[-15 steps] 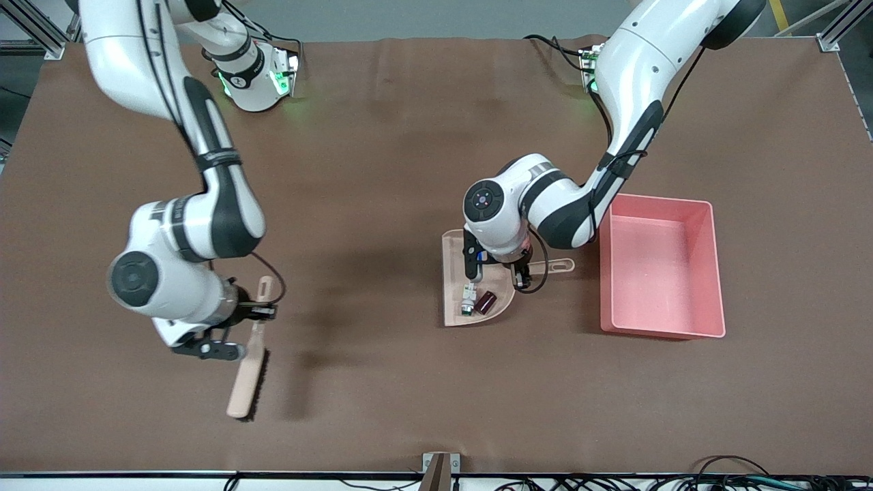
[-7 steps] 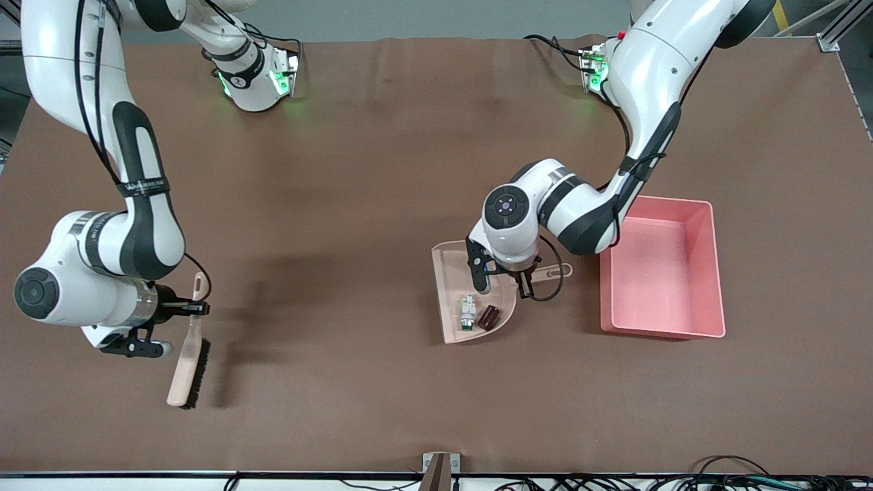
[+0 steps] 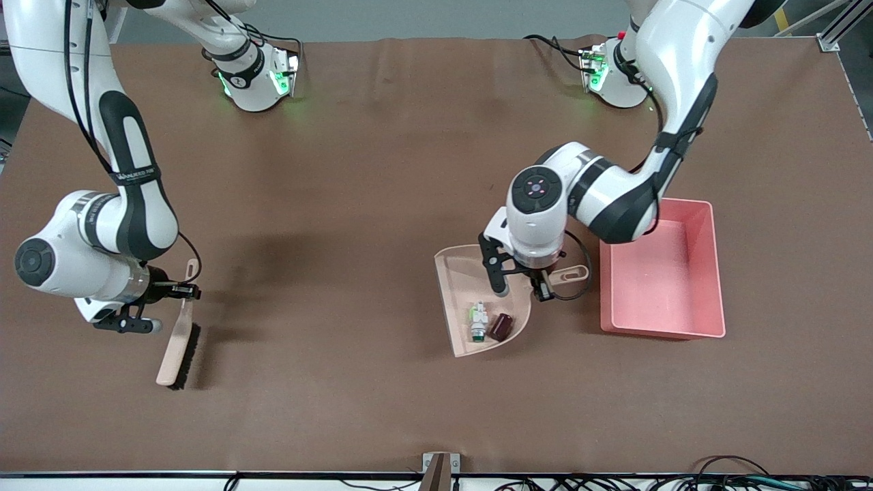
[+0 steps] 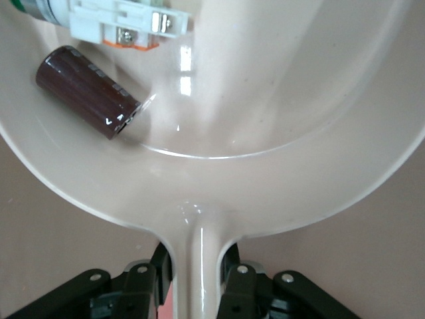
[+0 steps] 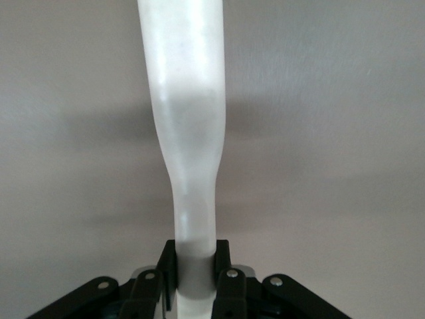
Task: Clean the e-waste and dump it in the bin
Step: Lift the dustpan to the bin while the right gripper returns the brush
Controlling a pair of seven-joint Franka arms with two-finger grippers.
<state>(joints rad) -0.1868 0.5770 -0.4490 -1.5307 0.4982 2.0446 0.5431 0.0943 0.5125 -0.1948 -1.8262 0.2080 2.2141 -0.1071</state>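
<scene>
Scraps ride loose in your dustpan (image 3: 470, 286), beside the bin (image 3: 709, 273).
Your left gripper (image 4: 196, 272) clamps its stiff, slick handle; component (image 3: 479, 320) and block (image 3: 501, 326) likely slide easily. Right gripper (image 5: 194, 269) pinches the brush (image 3: 175, 344).

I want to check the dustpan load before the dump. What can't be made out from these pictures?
- Left gripper: front view, the wrist covers its grip on the dustpan handle.
- White component: left wrist view, cut off by the frame edge.
- Maroon block: front view, too small for markings.
- Brush bristles: right wrist view shows only the handle in the right gripper.
- Bin: front view, the left arm covers one corner.
</scene>
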